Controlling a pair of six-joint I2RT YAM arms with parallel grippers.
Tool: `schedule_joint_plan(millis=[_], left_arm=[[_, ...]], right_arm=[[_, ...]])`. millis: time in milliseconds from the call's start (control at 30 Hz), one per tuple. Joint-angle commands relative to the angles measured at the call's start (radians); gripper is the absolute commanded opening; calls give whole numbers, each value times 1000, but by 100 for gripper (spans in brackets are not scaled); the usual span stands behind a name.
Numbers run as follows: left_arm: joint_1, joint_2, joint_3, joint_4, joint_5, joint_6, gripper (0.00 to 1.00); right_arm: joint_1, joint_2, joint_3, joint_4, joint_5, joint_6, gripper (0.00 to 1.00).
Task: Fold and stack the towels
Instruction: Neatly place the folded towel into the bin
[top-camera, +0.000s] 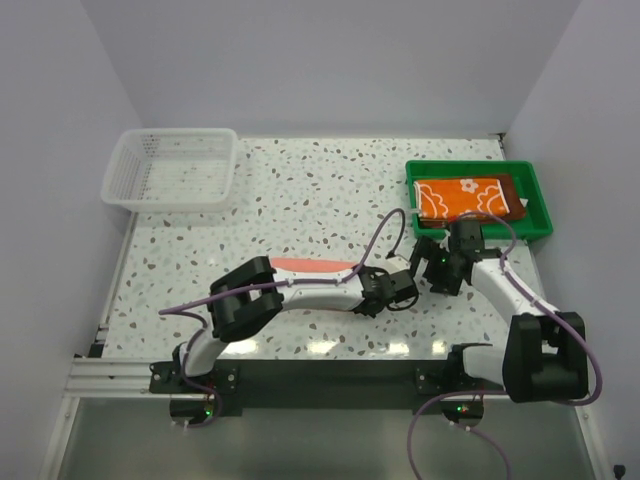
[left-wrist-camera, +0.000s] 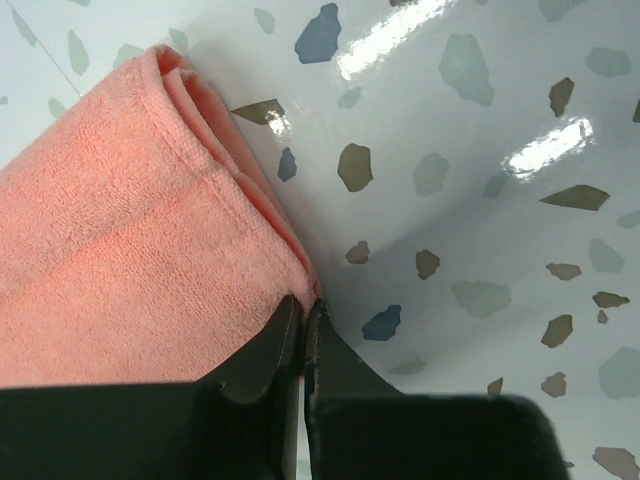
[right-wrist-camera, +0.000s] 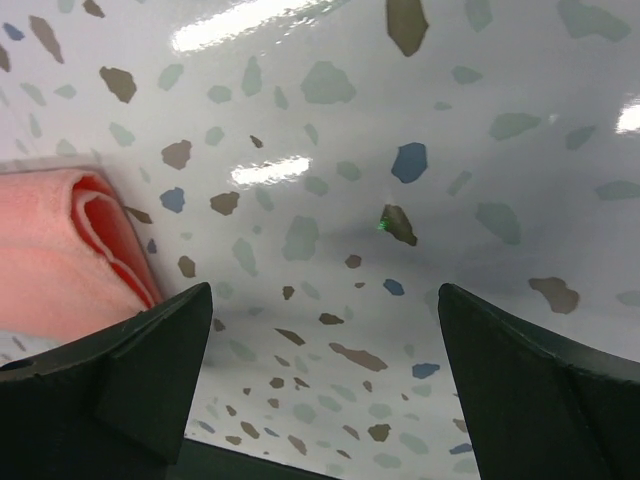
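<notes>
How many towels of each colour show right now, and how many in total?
salmon pink towel, on the table: 1
orange floral towel, in the green tray: 1
dark brown towel, only an edge showing under the orange one: 1
Total: 3

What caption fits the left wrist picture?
Left gripper shut at the corner of the folded salmon towel on the speckled table.
</notes>
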Motion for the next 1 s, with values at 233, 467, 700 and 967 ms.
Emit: schedule_joint_plan(millis=[233,467,700,967], left_arm=[[13,-184,-100,132,25,21,0],[25,-209,-106,138,13,29,0],[27,-201,-114,157,25,9,0],[33,-160,-77,157,26,-6,0]], right_arm=[[76,59,-102,388,-329,272,99],[213,231,-111,668,-343,445,99],[296,315,-105,721,-329,516,99],[340,329,-95,729,-334,513,69]])
